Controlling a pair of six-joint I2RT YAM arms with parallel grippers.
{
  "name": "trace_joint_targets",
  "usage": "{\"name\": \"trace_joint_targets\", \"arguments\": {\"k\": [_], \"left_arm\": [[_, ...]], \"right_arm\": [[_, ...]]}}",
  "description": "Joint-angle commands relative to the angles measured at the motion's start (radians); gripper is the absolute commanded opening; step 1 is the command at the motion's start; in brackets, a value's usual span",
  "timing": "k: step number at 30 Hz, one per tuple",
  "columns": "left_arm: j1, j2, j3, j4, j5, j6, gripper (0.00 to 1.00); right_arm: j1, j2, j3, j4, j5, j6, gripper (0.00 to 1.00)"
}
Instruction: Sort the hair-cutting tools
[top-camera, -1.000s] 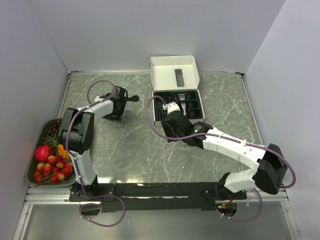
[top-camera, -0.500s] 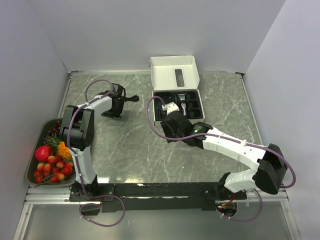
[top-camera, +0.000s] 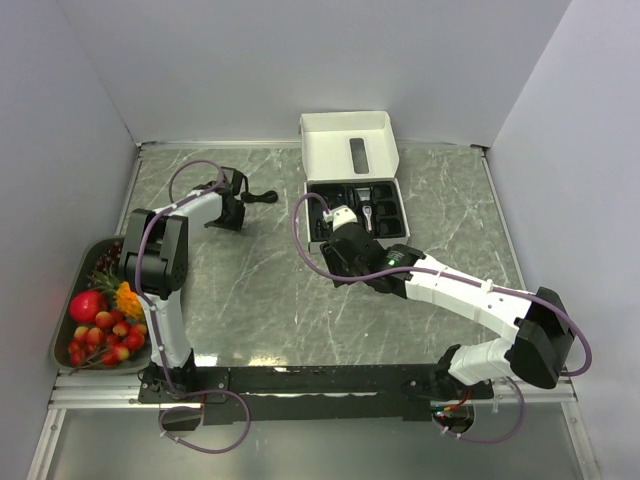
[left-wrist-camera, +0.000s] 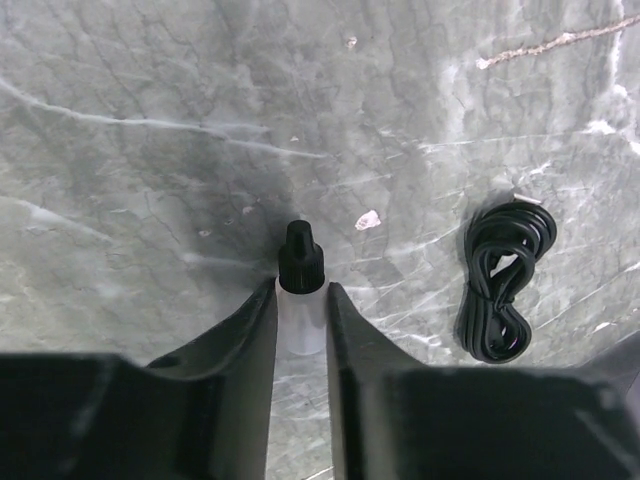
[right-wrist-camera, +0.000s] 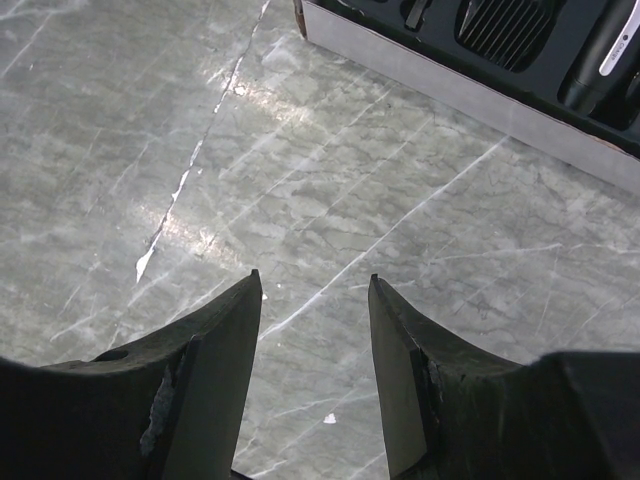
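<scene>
The left gripper (left-wrist-camera: 300, 292) pinches the pale body of the small black-capped bottle (left-wrist-camera: 300, 262) on the marble table (left-wrist-camera: 150, 120), with the coiled cable (left-wrist-camera: 505, 280) near its side. Only the fingertips reach that slick round body (a thin hold), so it may squirt free or tilt on lifting. Further out, the right gripper (right-wrist-camera: 312, 290) hovers beside the box (right-wrist-camera: 450, 92), jaws spread on nothing, and could crowd a delivery there.

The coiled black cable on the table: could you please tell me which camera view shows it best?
The left wrist view: the coiled black cable lies whole on the marble, right of the left gripper, loops distinct. The top external view gives only a small dark shape there. The right wrist view misses it.
</scene>
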Motion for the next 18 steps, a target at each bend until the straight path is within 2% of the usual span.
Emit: {"name": "trace_joint_targets", "arguments": {"k": [1,3,5,12,18], "left_arm": [[0.005,0.061,-0.061,-0.061,0.007,0.027,0.22],[0.004,0.045,-0.065,-0.052,0.009,0.061,0.15],[-0.002,0.034,-0.061,-0.038,0.017,0.12,0.01],[-0.044,-0.032,0.019,-0.078,0.023,0.369,0.02],[-0.136,-0.104,0.086,-0.107,0.092,0.562,0.03]], "right_arm": [[0.01,-0.034,0.012,0.029,0.003,0.0,0.55],[0.011,-0.04,0.006,0.031,0.003,0.003,0.55],[0.011,-0.045,0.005,0.028,0.005,0.005,0.55],[0.011,-0.065,-0.006,0.005,0.04,0.008,0.55],[-0.003,-0.146,-0.066,0.002,0.045,0.011,0.57]]}}
